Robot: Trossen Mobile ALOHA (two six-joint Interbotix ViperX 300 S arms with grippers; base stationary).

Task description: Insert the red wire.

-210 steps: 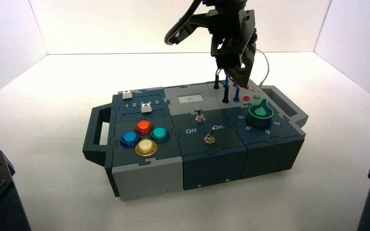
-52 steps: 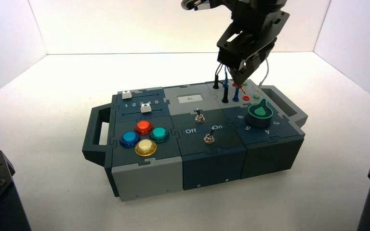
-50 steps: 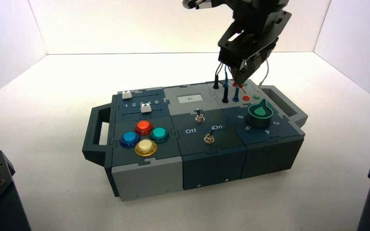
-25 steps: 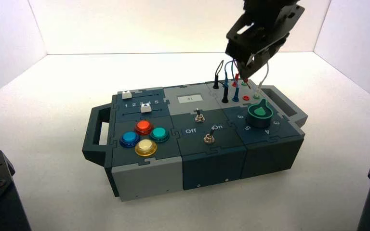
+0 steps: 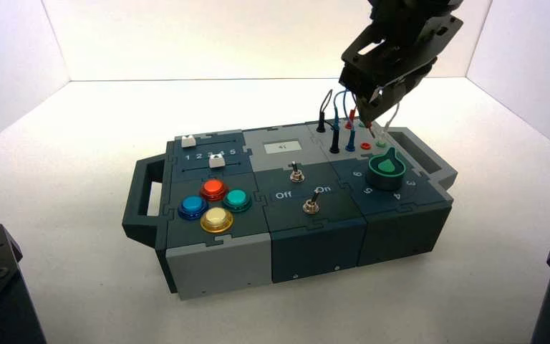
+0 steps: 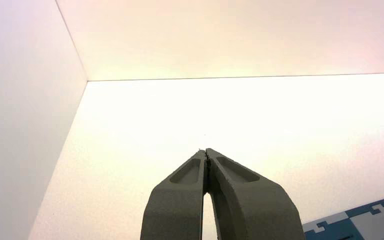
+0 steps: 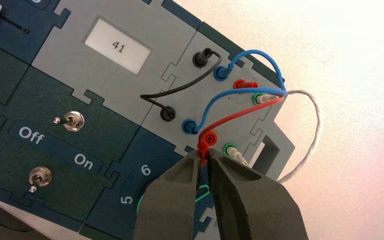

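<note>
My right pincer (image 7: 203,159) is gripping the red wire's (image 7: 230,117) loose plug (image 7: 203,150) above the box | other plug (image 7: 245,84) is sitting in its far red socket | near red socket (image 7: 209,138) is still waiting

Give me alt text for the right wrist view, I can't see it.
The right end effector grips a red wire's plug beside a red socket; the wire's other plug is in. Black, blue and white wires loop nearby.
</note>
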